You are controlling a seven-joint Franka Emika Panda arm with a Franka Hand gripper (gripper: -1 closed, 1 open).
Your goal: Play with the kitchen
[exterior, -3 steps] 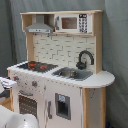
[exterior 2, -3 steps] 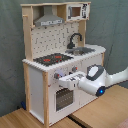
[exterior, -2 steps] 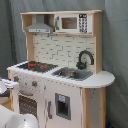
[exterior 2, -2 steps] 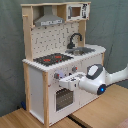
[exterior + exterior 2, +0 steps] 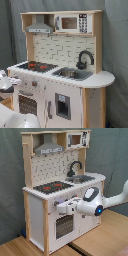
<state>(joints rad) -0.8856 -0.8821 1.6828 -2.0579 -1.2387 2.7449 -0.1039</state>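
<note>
Grey-green cloth hung behind everything, and a light wooden worktop (image 5: 107, 235) carried the scene in the second exterior view. On it stood the kitchen (image 5: 60, 65), tall, white and pale wood, filling most of both exterior views.

Up top, a grey hood (image 5: 40, 25) sat beside a small microwave (image 5: 72, 22) with a dark window. A white tiled backsplash (image 5: 55, 50) ran below them. A black hob (image 5: 36, 65) with red rings lay on the counter, next to a sink (image 5: 72, 74) with a curved black faucet (image 5: 85, 59) at its rear. The front held grey knobs (image 5: 34, 83), an oven window (image 5: 27, 104) and a cupboard door (image 5: 62, 106) with a dark panel.

The white arm (image 5: 114, 200) reached in from the second exterior view's right, a blue light on its wrist. Its gripper (image 5: 59, 208) was held level against the kitchen's front, just under the counter edge and above the oven window. Whether its fingers were clenched or released, I could not tell. In the first exterior view only a white part of the robot showed at the first exterior view's left edge, close to the knobs.
</note>
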